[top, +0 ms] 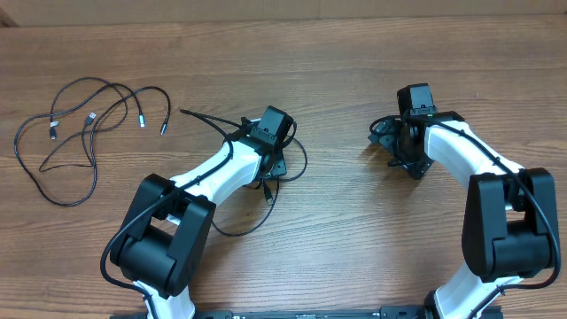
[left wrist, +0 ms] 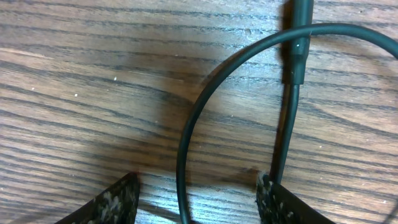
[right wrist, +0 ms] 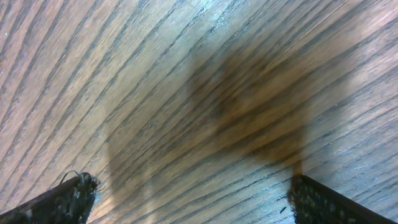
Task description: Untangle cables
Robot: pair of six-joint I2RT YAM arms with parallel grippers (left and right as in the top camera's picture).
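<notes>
Seemingly only partly untangled.
Left gripper (left wrist: 196,186), released, straddles one cable (left wrist: 185,130); right gripper (right wrist: 189,193) released, empty; other cables (top: 89,120) cross, well aside.

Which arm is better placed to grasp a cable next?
Left. Its open fingers straddle a loop of black cable; the right arm's fingers are open over bare table, with no cable beneath.

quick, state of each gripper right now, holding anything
left gripper: open, a black cable loop runs between its fingers, not clamped
right gripper: open wide, holding nothing
</notes>
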